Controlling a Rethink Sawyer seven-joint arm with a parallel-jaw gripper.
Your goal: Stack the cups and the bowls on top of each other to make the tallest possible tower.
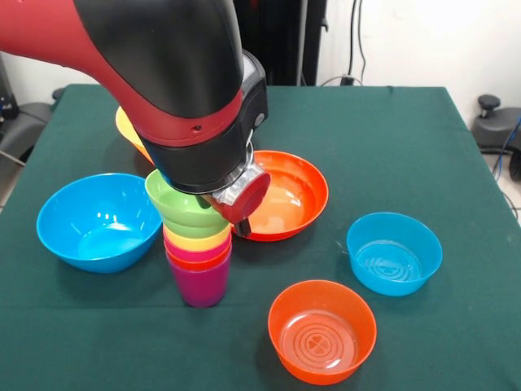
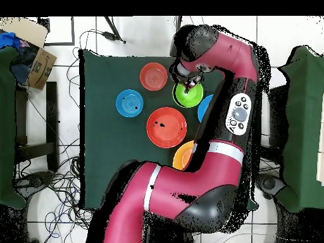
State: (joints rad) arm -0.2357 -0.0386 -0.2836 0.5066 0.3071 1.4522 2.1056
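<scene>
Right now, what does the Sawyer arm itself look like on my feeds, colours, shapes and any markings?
The arm has thick, rounded crimson-red shells with glossy black joint sections. In the front view a black cylindrical wrist carries a red band with a small dark hole, then a silvery ring and a round red cap. From overhead, a pale grey oval button panel sits on one link, and a white band crosses the lower link. The end effector's detail is hidden.

The arm [image 1: 175, 90] hides most of the yellow bowl [image 1: 128, 129] at upper left in the front view. Overhead, it covers most of the large blue bowl [image 2: 205, 107]. Whether the gripper [image 1: 232, 208] is clamped cannot be told.
</scene>
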